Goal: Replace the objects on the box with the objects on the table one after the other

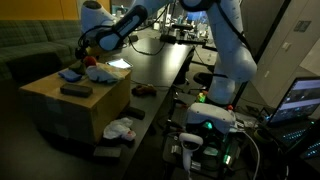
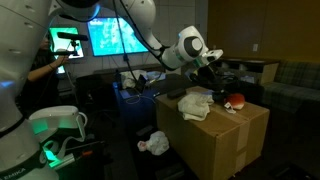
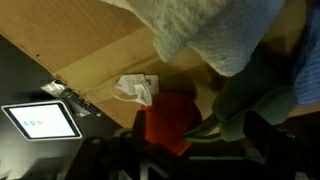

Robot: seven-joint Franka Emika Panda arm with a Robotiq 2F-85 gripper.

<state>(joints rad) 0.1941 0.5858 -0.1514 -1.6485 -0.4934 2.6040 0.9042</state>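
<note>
Covering part of the box (image 3: 100, 55), blurred pale cloth (image 3: 215, 30)

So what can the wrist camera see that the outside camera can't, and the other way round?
The wrist view and an exterior view both show a small lit screen lying beside the box. Only an exterior view shows the white arm, big bright screens behind it and a white bundle down beside the box. Both show the box top, a pale cloth, a red thing and the open pincer above the box.
</note>
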